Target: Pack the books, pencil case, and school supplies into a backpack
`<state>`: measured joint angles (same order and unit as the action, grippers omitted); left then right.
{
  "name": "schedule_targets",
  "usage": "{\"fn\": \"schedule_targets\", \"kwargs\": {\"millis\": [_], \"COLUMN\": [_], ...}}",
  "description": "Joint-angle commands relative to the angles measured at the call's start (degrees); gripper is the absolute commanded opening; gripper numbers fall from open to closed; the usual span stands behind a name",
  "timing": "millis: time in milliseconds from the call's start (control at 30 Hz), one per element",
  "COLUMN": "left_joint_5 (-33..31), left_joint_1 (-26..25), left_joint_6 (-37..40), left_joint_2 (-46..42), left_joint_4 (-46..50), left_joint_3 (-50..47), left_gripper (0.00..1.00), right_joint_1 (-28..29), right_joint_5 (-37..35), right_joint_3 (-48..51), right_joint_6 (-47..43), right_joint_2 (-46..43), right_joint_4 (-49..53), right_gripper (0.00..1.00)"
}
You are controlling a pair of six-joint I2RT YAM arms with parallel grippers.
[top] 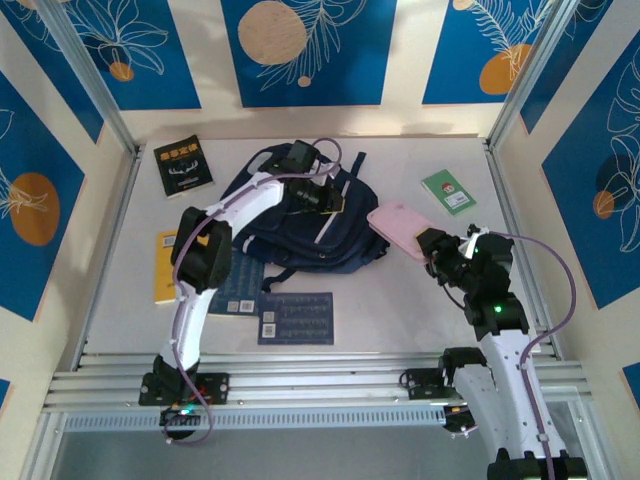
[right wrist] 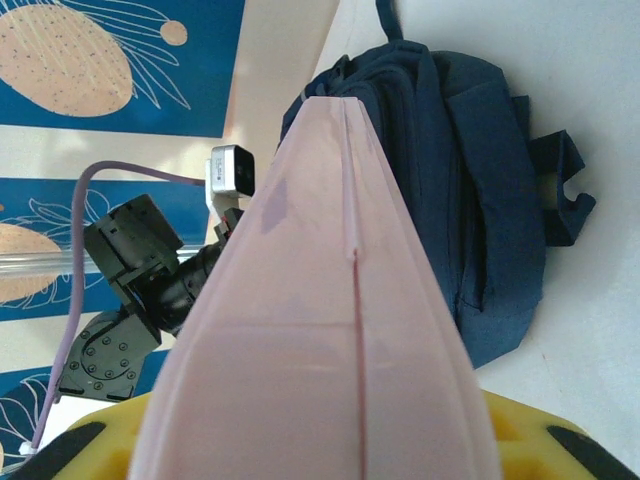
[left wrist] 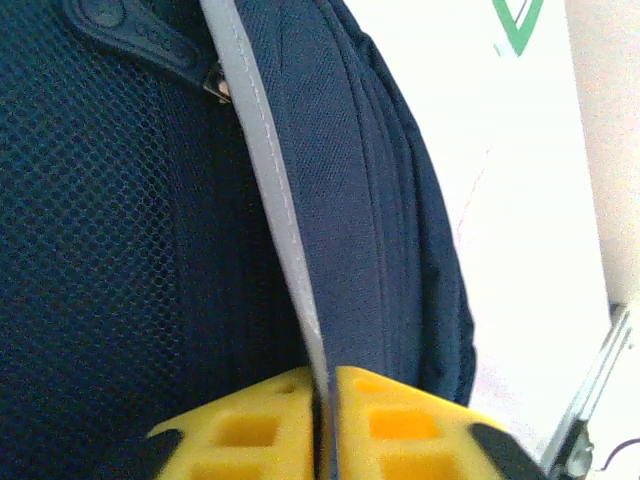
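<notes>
The navy backpack (top: 300, 240) lies at the table's middle back. My left gripper (top: 318, 200) is on its top, shut on the fabric edge with the pale stripe (left wrist: 275, 200), which runs between the yellow fingers (left wrist: 400, 420). To the right, my right gripper (top: 432, 248) is shut on the pink pencil case (top: 400, 228), held off the table with its far end toward the backpack (right wrist: 470, 180); the case (right wrist: 330, 300) hides most of the fingers. A black book (top: 183, 165), a yellow book (top: 166, 265), two dark blue books (top: 296, 318) and a green booklet (top: 448, 191) lie on the table.
One dark blue book (top: 237, 290) sits partly under the left arm. Metal frame posts (top: 100, 90) and rails (top: 300, 380) border the table. The backpack's straps (top: 275, 275) trail toward the front.
</notes>
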<state>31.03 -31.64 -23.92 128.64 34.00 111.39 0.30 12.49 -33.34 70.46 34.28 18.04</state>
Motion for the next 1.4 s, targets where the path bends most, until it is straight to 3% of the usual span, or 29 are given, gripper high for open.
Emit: {"fn": "schedule_targets", "kwargs": {"millis": [0, 200, 333, 533, 700, 800, 900, 1100, 1200, 1367], "left_joint_5": [-1.6, -0.7, 3.8, 7.7, 11.9, 18.2, 22.3, 27.2, 28.5, 29.7], "left_joint_1": [-0.4, 0.2, 1.4, 5.3, 10.0, 12.4, 13.2, 13.2, 13.3, 13.3], "left_joint_6": [2.3, 3.5, 3.4, 3.9, 3.0, 0.7, -0.8, -2.0, -3.0, -4.5], "left_joint_2": [1.6, -0.2, -1.6, -2.5, -6.6, -8.3, -9.0, -8.9, -9.3, -10.1], "left_joint_4": [4.1, 8.5, 11.6, 19.7, 18.7, 14.8, 11.7, 8.5, 6.9, 5.0], "left_joint_3": [2.7, 8.9, 13.7, 23.8, 23.3, 22.2, 21.4, 20.7, 20.3, 19.3], "left_gripper": [0.01, 0.00, 0.00, 0.00, 0.00, 0.00, 0.00, 0.00, 0.00, 0.00], "right_joint_1": [-0.3, -0.3, -0.2, 0.1, 0.3, 0.5, 0.4, 0.9, 2.3, 7.3], "right_joint_5": [1.2, -1.2, -5.7, -13.0, -16.3, -11.3, -0.5, 15.5, 17.5, 14.3], "right_joint_3": [-3.9, -9.4, -13.2, -17.4, -17.9, -15.1, -11.0, -8.2, -6.5, -5.7], "right_joint_6": [-0.7, -4.0, -8.1, -13.2, -14.4, -14.6, -14.1, -11.5, -9.0, -7.2], "right_joint_2": [-0.6, 0.5, 0.7, 0.8, 0.8, 1.3, 3.5, 14.7, 17.8, 23.1], "right_joint_4": [0.5, 6.1, 12.5, 19.1, 21.6, 16.4, 6.9, -5.6, -13.0, -20.9], "right_gripper": [0.35, 0.36, 0.36, 0.36, 0.36, 0.36, 0.36, 0.36, 0.36, 0.36]}}
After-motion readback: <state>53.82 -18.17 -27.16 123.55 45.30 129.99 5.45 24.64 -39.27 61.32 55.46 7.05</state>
